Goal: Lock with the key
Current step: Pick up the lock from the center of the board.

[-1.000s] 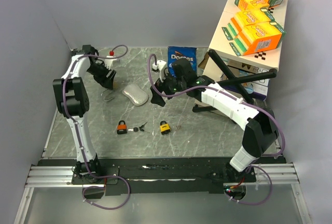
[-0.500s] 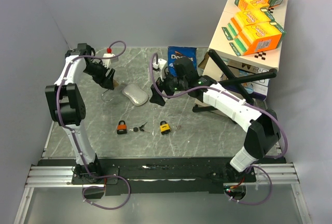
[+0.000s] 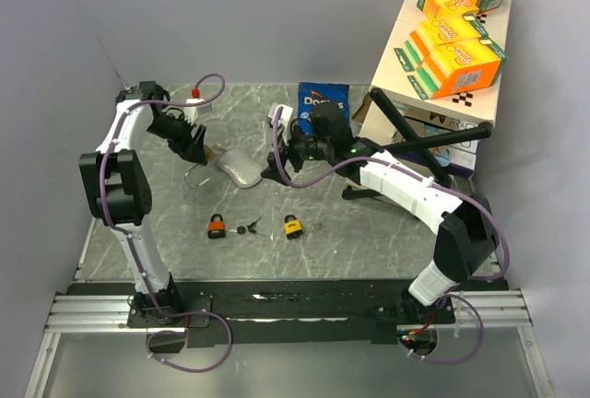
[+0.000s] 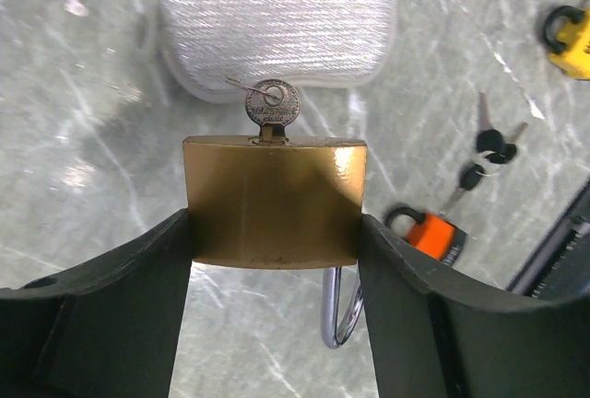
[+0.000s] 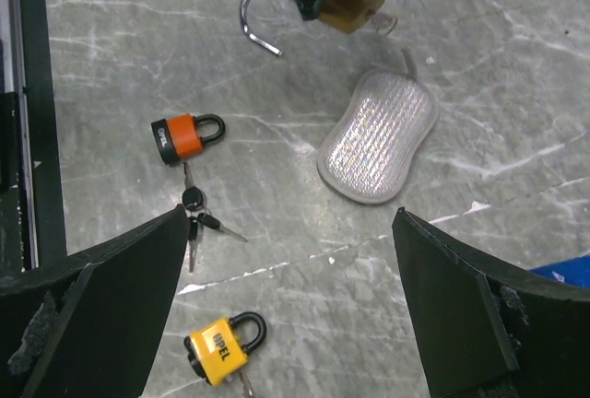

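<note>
My left gripper (image 3: 196,145) is shut on a brass padlock (image 4: 274,200), gripping its body by the sides above the table. A key (image 4: 273,103) sits in its keyhole, and its steel shackle (image 4: 339,310) hangs open. The right wrist view also shows this padlock (image 5: 348,2) and its shackle (image 5: 258,11). My right gripper (image 3: 275,170) is open and empty, hovering to the right of the left gripper, over the table (image 5: 289,218). An orange padlock (image 3: 216,226), a loose bunch of keys (image 3: 245,228) and a yellow padlock (image 3: 293,226) lie nearer the front.
A silver textured pad (image 3: 240,169) lies between the two grippers. A Doritos bag (image 3: 323,99) stands at the back. Stacked boxes (image 3: 456,29) and a black stand (image 3: 424,140) fill the right back corner.
The left arm's elbow has swung left and to the front, while its gripper stays almost in place with the brass padlock. The right gripper has shifted slightly.
</note>
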You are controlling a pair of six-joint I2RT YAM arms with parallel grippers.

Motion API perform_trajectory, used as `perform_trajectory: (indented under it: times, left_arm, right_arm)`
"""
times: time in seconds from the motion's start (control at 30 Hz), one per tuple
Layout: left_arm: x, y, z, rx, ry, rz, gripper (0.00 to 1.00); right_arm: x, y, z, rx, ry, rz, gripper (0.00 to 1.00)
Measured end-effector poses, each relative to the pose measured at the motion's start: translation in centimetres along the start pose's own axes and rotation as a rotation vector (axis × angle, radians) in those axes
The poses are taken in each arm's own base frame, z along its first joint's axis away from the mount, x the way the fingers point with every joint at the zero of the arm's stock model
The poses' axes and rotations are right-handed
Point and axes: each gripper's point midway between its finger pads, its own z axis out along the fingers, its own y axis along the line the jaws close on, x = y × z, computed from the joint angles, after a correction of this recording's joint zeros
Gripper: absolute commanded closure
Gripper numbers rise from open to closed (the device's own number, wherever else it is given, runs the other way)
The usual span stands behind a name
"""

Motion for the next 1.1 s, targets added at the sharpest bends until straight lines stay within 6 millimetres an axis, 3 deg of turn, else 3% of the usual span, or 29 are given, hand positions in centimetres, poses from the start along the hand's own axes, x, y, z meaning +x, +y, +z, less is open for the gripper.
perform_trajectory:
  times: [0.2, 0.33, 0.6, 0.9, 1.1]
  left_arm:
    - [-0.1, -2.6, -0.9, 0.073, -0.025, 0.003, 0.99]
    - [-0.5, -5.4, -2.1, 0.126, -0.068, 0.027, 0.99]
    - [-0.9, -10.9, -4.4, 0.173, -0.13, 0.056, 0.99]
    - [-0.7, -18.7, -3.1, 0.314, -0.112, 0.157, 0.99]
    - [-0.5, -20.5, -2.4, 0.383, -0.111, 0.149, 0.99]
  right_arm:
    - [-1.3, 0.0, 0.3, -0.008, -0.053, -0.043, 0.0]
    - [-2.4, 0.0, 0.6, -0.028, -0.11, -0.165, 0.0]
    - [-1.9, 2.2, 1.5, -0.145, -0.149, -0.456, 0.0]
    - [-2.9, 4.5, 2.1, -0.233, -0.221, -0.752, 0.0]
    - [-2.1, 6.0, 2.7, -0.28, -0.232, -0.943, 0.06]
